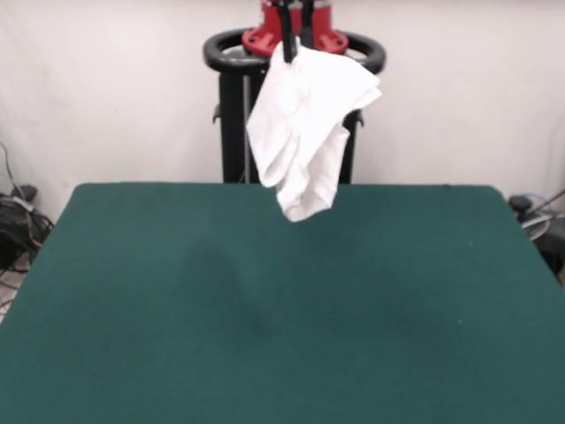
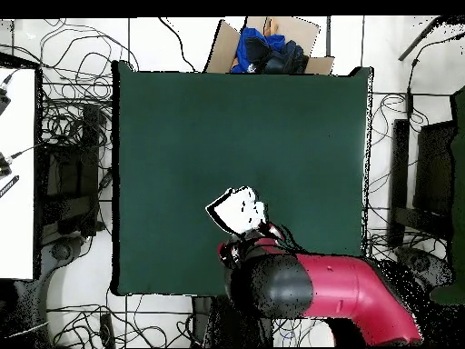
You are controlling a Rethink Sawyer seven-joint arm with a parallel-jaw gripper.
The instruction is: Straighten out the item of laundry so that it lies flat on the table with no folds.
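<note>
front view showed the t-shirt (image 1: pixel 309 132) hanging bunched beneath my gripper (image 1: pixel 287 49), clear above the table (image 1: pixel 265 309); my jaws pinched its top edge.

Even, soft indoor light, no glare.
A faint blurred shadow lies mid-table (image 1: pixel 265 353) under the hanging shirt (image 1: pixel 309 132); the white cloth looks slightly washed out.

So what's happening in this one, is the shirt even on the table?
No. The gripper is shut on a white T-shirt, holding it bunched up in the air above the robot's side of the green table. The cloth hangs crumpled, clear of the tabletop, with no print showing. Nothing has been laid flat yet.
</note>
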